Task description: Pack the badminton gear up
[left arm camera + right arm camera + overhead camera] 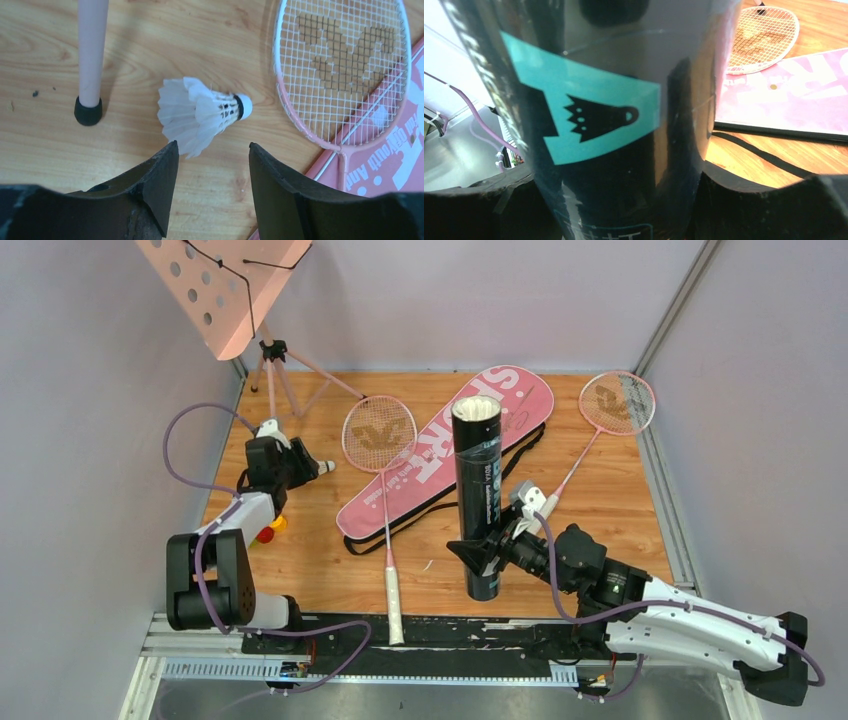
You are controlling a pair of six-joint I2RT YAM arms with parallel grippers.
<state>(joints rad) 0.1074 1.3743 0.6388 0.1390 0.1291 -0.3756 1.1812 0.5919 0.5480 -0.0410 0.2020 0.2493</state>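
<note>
While black tube (614,125) fills right wrist view, right pincer (492,552) apparently grips it | left pincer (212,170) agape, shuttlecock (197,114) free

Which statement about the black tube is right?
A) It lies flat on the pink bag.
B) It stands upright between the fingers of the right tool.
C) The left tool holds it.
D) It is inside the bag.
B: the black tube is upright, and the right tool grips its lower part from both sides.
</note>
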